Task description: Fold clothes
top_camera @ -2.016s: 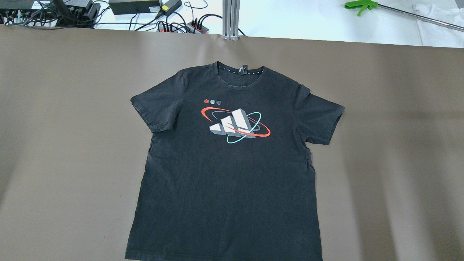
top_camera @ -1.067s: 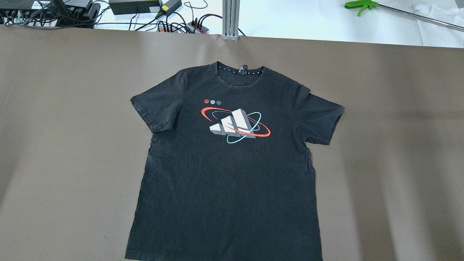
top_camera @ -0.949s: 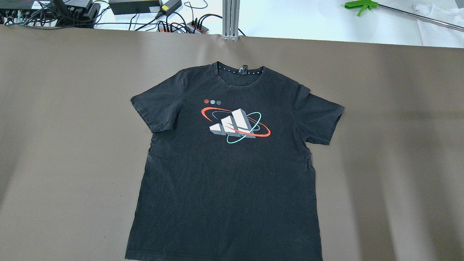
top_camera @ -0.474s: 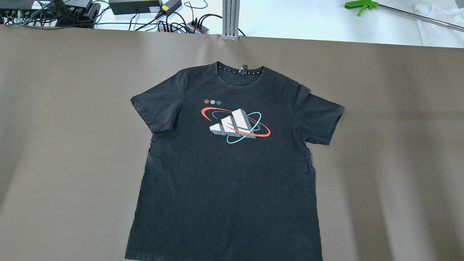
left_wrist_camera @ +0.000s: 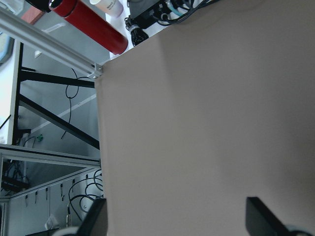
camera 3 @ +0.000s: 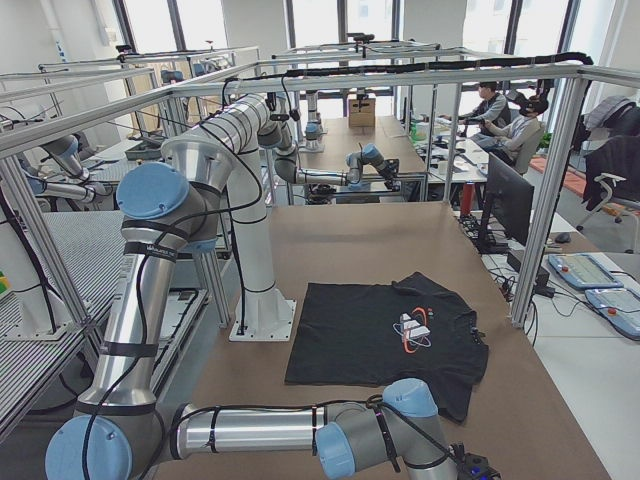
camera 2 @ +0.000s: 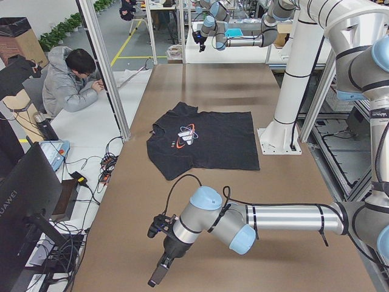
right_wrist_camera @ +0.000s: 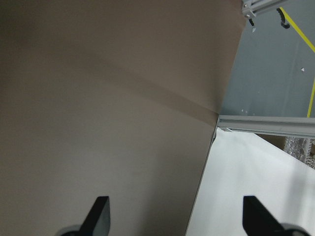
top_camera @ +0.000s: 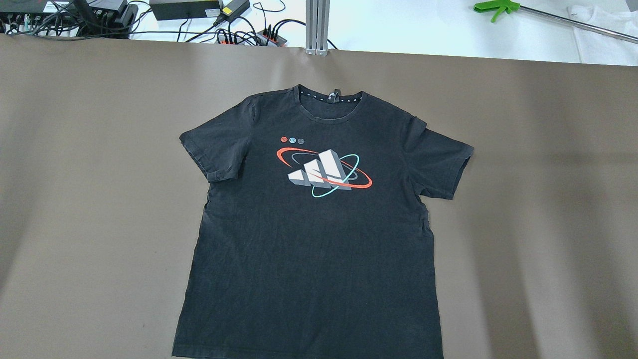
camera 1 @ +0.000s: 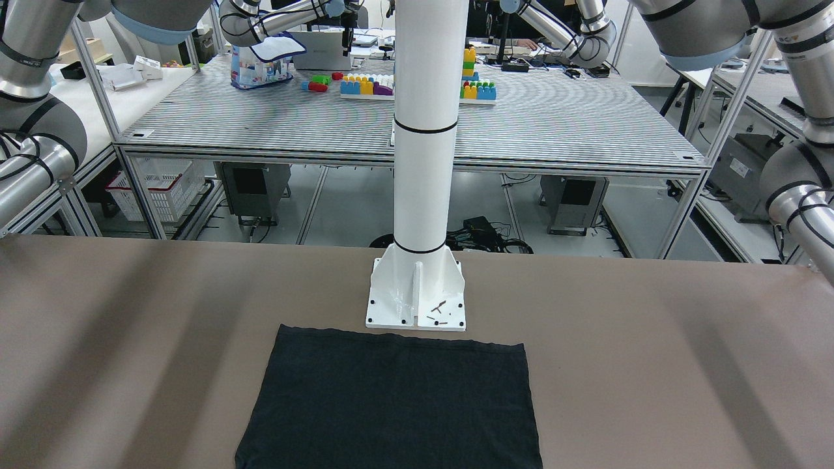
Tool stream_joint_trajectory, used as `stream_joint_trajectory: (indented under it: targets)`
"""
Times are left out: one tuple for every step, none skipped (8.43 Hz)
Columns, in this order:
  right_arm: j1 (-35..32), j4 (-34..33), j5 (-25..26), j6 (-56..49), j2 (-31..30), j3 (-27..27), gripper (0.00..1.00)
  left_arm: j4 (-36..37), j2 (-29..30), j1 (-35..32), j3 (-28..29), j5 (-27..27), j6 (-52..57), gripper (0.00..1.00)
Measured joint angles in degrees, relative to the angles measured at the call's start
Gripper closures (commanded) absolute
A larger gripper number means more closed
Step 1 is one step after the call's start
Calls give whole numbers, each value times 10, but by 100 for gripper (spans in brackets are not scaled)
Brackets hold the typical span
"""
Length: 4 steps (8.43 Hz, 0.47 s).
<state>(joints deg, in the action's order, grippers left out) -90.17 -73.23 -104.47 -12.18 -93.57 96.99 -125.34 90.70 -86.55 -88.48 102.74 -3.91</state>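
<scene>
A black T-shirt (top_camera: 309, 239) with a red, teal and grey logo (top_camera: 324, 172) lies flat and face up on the brown table (top_camera: 89, 174), collar at the far side. It also shows in the front view (camera 1: 391, 404), the left side view (camera 2: 206, 137) and the right side view (camera 3: 380, 335). My left gripper (left_wrist_camera: 177, 216) is open and empty over bare table near the table's left end, far from the shirt (camera 2: 159, 267). My right gripper (right_wrist_camera: 177, 216) is open and empty over bare table near the right end corner.
The white arm pillar's base (camera 1: 417, 293) stands just behind the shirt's hem. Cables and power bricks (top_camera: 199, 10) and a green-handled tool (top_camera: 498, 7) lie beyond the far edge. A red bottle (left_wrist_camera: 88, 24) and an operator (camera 2: 67, 85) are off the table's far side.
</scene>
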Motion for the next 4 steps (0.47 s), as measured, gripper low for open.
stream_joint_trajectory:
  targets:
    - [1, 1, -15, 12, 6, 0, 5, -4, 12, 8, 5, 12, -3, 0]
    - [4, 0, -30, 32, 23, -1, 5, -9, 31, 14, 12, 21, -13, 0]
    - [17, -1, -38, 54, 43, -2, 5, -12, 50, 19, 16, 35, -37, 0]
    - [37, -1, -42, 78, 60, -5, 5, -13, 68, 26, 18, 52, -70, 0]
